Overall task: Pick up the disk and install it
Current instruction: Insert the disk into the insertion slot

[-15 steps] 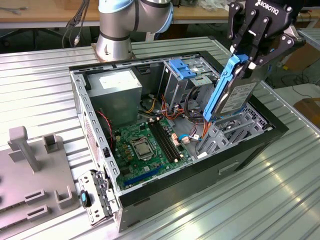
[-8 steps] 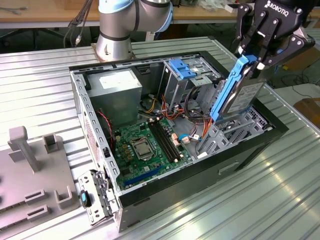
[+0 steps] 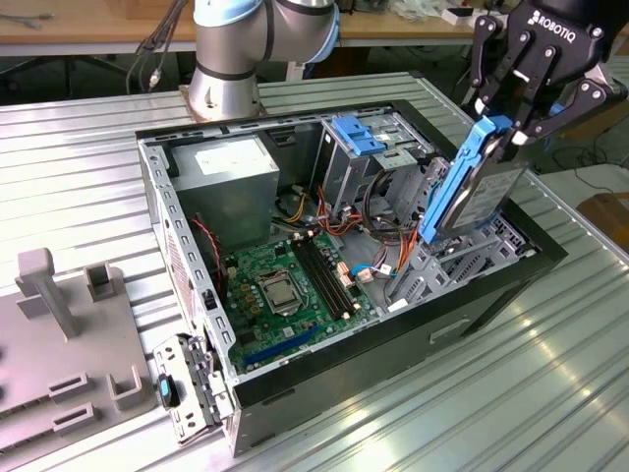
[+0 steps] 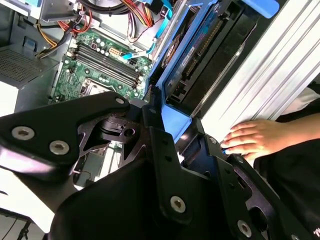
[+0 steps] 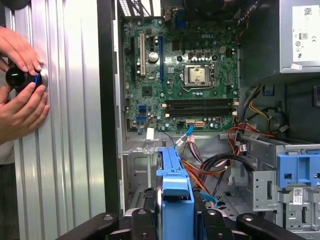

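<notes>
Exterior view: tool [image 3: 512, 131] clamped on the disk's [image 3: 486, 202] top end. Disk tilted over the open computer case [image 3: 324, 366].

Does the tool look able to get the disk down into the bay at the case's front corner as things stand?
Probably yes: the tool holds the disk over that bay, the case side is open; orange cables lie close beside.

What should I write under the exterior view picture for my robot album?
The robot's gripper holds the blue-framed disk on edge, tilted over the open computer case.
</notes>
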You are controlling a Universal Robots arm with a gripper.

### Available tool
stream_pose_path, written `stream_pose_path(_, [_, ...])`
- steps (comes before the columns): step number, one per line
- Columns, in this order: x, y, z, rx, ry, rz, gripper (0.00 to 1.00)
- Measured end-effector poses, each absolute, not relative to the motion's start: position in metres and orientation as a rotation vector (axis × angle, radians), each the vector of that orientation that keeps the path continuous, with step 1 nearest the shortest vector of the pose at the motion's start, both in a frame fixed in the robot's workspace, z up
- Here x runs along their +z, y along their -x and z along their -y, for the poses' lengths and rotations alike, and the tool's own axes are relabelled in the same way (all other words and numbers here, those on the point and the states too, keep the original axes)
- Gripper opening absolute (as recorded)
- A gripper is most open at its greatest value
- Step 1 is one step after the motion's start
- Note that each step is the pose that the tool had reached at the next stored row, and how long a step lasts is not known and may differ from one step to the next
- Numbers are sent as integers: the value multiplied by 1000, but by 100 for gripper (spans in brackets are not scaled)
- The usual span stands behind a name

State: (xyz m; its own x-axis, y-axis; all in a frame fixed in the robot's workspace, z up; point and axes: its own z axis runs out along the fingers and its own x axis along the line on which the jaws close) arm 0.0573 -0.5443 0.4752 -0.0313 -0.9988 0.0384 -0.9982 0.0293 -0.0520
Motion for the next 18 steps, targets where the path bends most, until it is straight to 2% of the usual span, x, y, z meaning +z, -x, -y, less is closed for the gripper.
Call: stream_pose_path(18, [463, -68, 552, -98, 2183, -2248, 37])
